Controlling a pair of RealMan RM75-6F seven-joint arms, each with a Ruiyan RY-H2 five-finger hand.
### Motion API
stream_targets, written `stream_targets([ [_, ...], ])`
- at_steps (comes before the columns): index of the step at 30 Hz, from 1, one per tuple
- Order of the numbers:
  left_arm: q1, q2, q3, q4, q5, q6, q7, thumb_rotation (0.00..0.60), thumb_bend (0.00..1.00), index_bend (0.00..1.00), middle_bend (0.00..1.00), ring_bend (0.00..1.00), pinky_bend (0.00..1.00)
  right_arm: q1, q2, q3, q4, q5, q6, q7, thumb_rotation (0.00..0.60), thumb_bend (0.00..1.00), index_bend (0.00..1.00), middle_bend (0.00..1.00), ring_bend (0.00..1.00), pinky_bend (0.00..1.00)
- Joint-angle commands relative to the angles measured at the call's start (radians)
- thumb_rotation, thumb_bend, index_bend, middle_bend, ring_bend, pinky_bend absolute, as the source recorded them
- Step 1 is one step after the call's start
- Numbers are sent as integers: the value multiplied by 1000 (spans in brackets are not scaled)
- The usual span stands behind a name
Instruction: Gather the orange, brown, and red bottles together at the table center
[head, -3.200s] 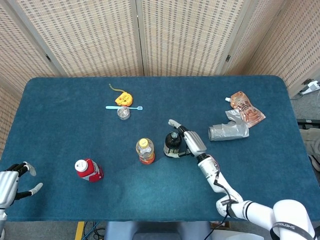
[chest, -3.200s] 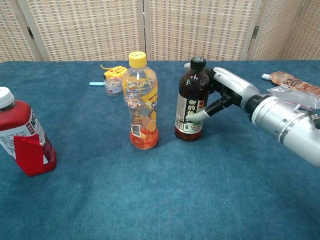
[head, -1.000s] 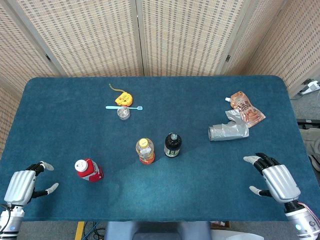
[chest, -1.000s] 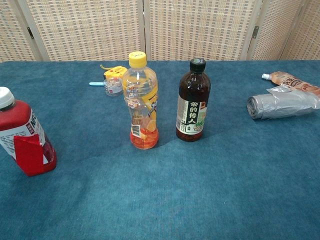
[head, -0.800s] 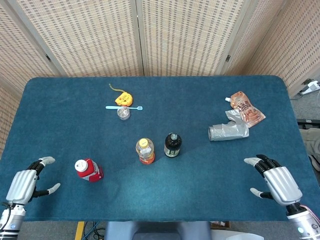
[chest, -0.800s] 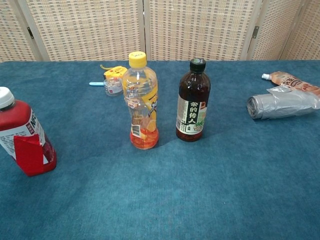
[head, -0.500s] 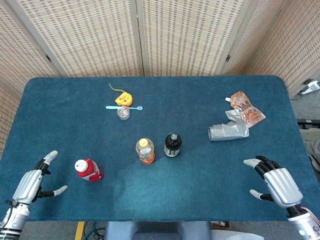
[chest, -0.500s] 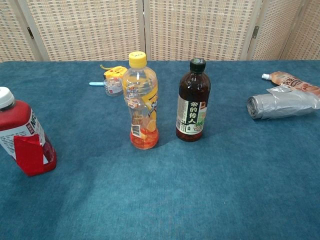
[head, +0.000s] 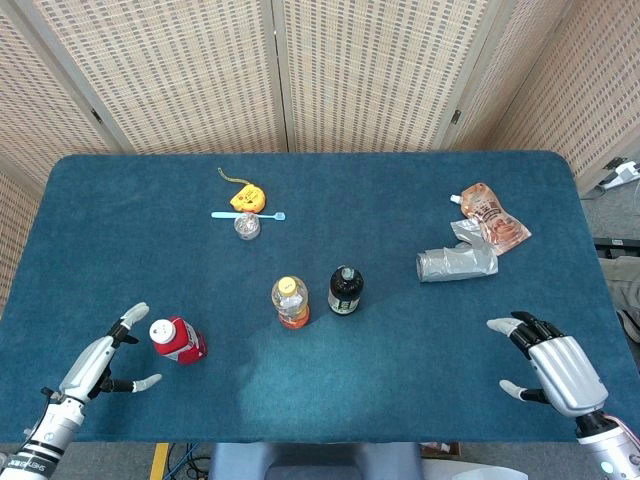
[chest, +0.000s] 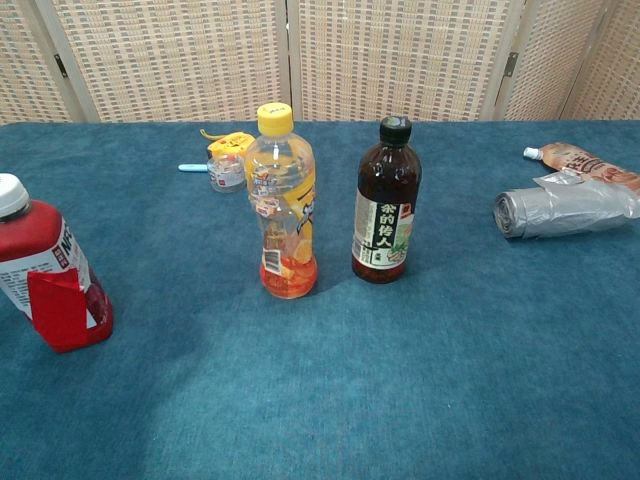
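Observation:
The orange bottle (head: 290, 301) (chest: 281, 201) with a yellow cap and the brown bottle (head: 345, 290) (chest: 386, 201) stand upright side by side near the table's middle. Further left, near the front edge, the red bottle (head: 177, 340) (chest: 46, 268) with a white cap stands apart from them. My left hand (head: 101, 361) hovers just left of the red bottle, fingers spread, holding nothing and not touching it. At the front right corner my right hand (head: 553, 367) is open too, far from every bottle. Neither hand shows in the chest view.
A yellow toy (head: 247, 197), a light-blue stick (head: 248, 215) and a small clear jar (head: 246, 226) lie at the back left. A crumpled silver bag (head: 457, 263) and an orange pouch (head: 491, 217) lie at the right. Wicker screens (head: 320, 70) stand behind the blue table (head: 320, 400).
My left hand has moved forward and right, from the table's front left corner to just beside the red bottle. The right hand has moved from the brown bottle to the front right. No bottle has moved.

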Motion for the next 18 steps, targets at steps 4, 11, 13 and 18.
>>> stream_targets([
  [4,-18,-38,-9,14,-5,-12,-44,600,18,0,0,0,237,-2,1,4,1,0,-5,5,600,0,254,285,164,317],
  [11,-41,-84,-22,27,-30,-35,-37,600,18,0,0,0,237,-3,5,8,0,-3,-8,15,600,0,255,285,164,317],
  [13,-48,-96,-24,33,-43,-46,-31,600,18,0,0,0,237,-4,7,10,0,-2,-9,18,600,0,255,285,164,317],
  [18,-57,-122,-28,47,-87,-70,1,600,18,0,0,0,237,-6,10,12,-1,-8,-6,25,600,0,255,285,164,317],
])
